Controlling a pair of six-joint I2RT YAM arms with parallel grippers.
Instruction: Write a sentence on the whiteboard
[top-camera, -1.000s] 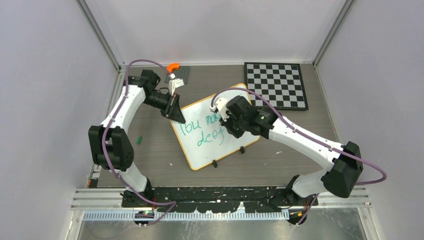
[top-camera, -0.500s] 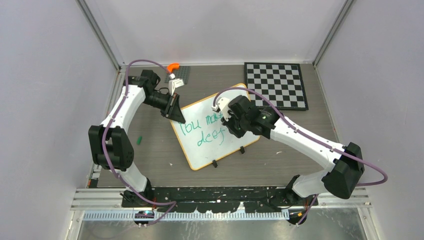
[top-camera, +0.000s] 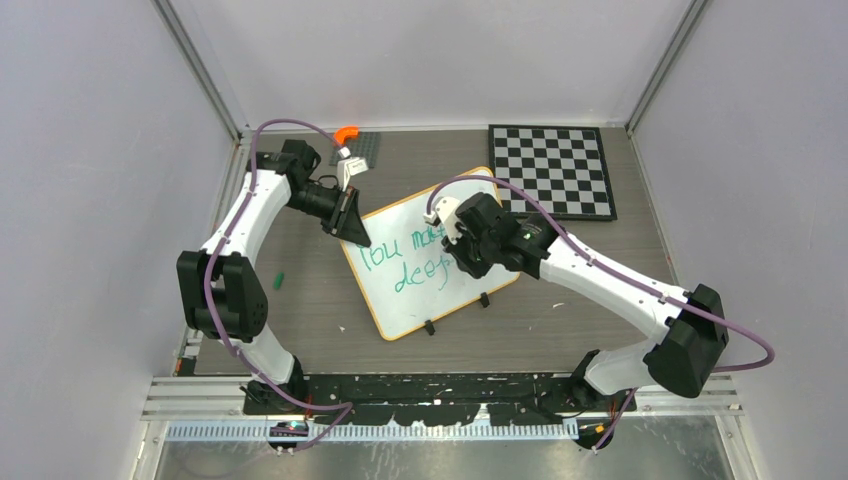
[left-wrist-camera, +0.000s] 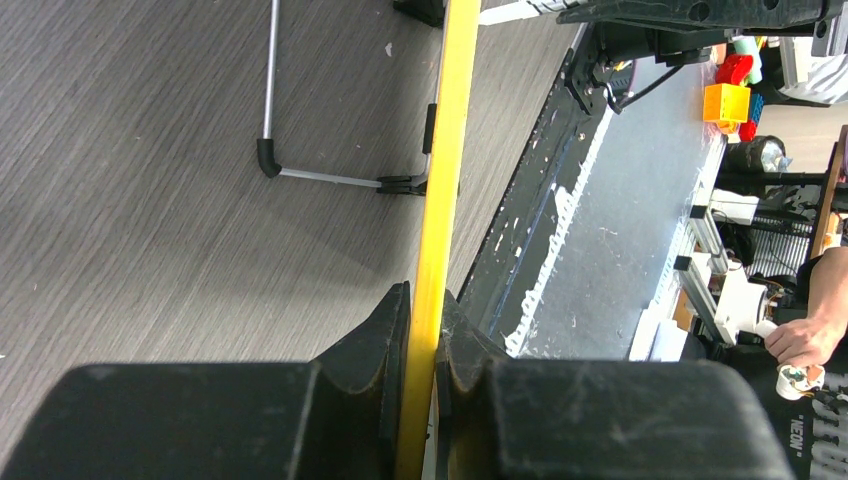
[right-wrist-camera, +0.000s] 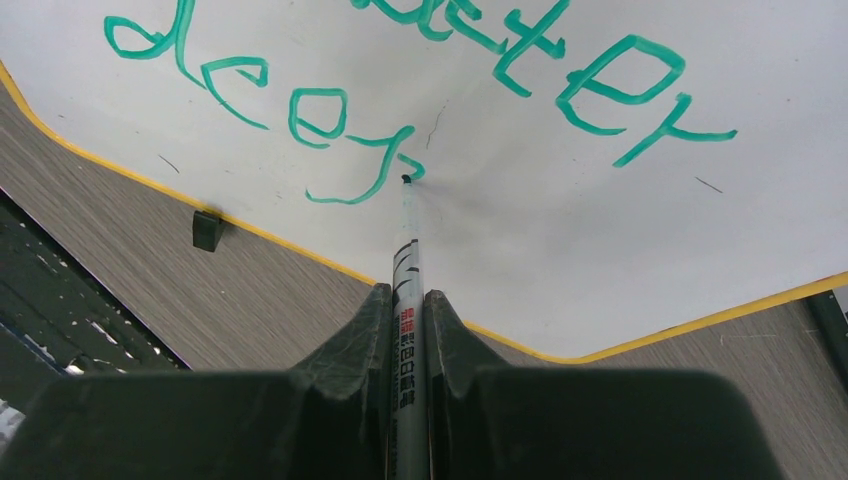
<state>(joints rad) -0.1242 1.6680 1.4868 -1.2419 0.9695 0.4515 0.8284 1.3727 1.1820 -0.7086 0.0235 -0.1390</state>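
Left hand (left-wrist-camera: 424, 325) clamped on whiteboard (top-camera: 425, 300) rim, far-left corner. Right hand (right-wrist-camera: 408, 305), arm reaching inward over desk (top-camera: 300, 300), pinches marker (right-wrist-camera: 407, 250); tip touching sentence (right-wrist-camera: 420, 100), second line.

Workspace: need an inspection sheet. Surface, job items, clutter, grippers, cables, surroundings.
Surface: grey wood-grain table.
Job's things: whiteboard askew on the table; green sentence reads "You matter deep" so far; marker tip touching the board after "deep".
Clutter: chequered board far right; small green piece near the left arm; orange piece on a grey plate.
Grippers: left gripper shut on the whiteboard's yellow rim; right gripper shut on the marker.
Cables: a purple cable loops off each arm.
Surroundings: plain grey walls; a person's hand beyond the table in the left wrist view.
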